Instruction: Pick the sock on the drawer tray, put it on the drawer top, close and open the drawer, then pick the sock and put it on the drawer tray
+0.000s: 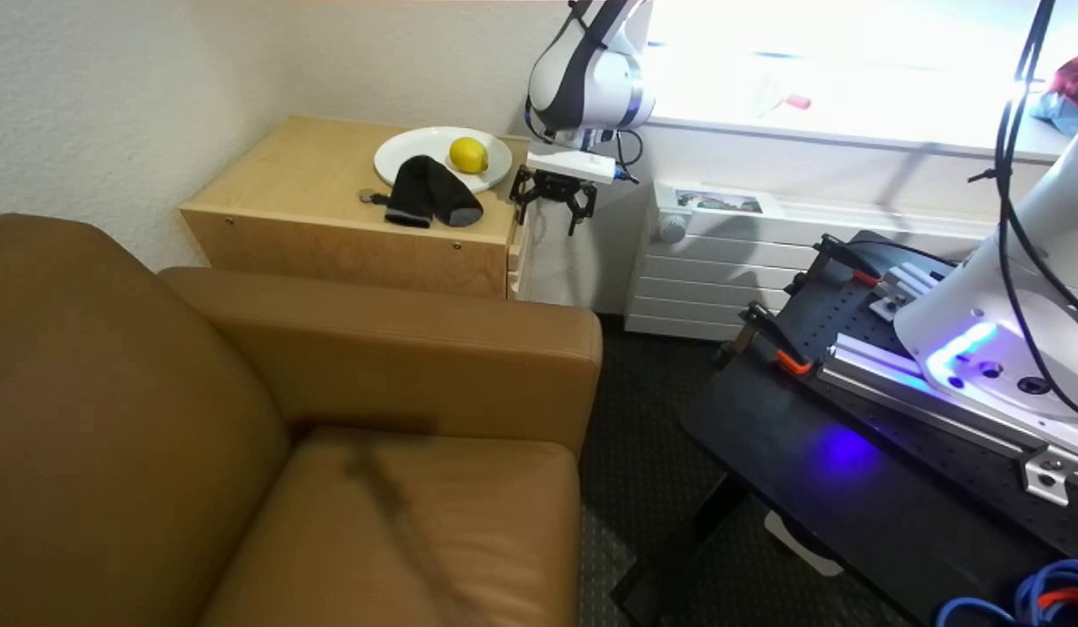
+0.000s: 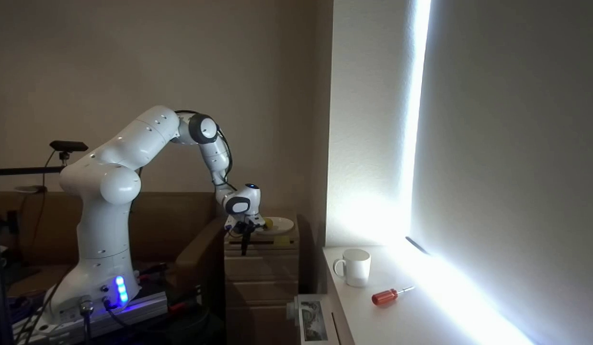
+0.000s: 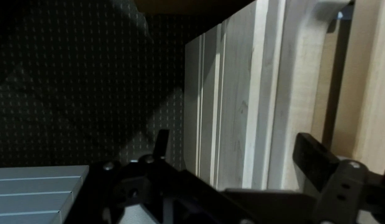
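Fingers [image 3: 315,161] apart | sock [image 1: 424,185]: black, bent double, one end grey

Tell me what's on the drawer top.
A white plate holding a yellow fruit, the black sock, and a small unidentifiable item. The sock hides part of the plate and anything underneath.

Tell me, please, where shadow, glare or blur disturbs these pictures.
In both exterior views, glare washes out part of the windowsill; in an exterior view, a shadow streak crosses the couch seat; in the wrist view, the floor is mostly dark and the gripper looks slightly soft.
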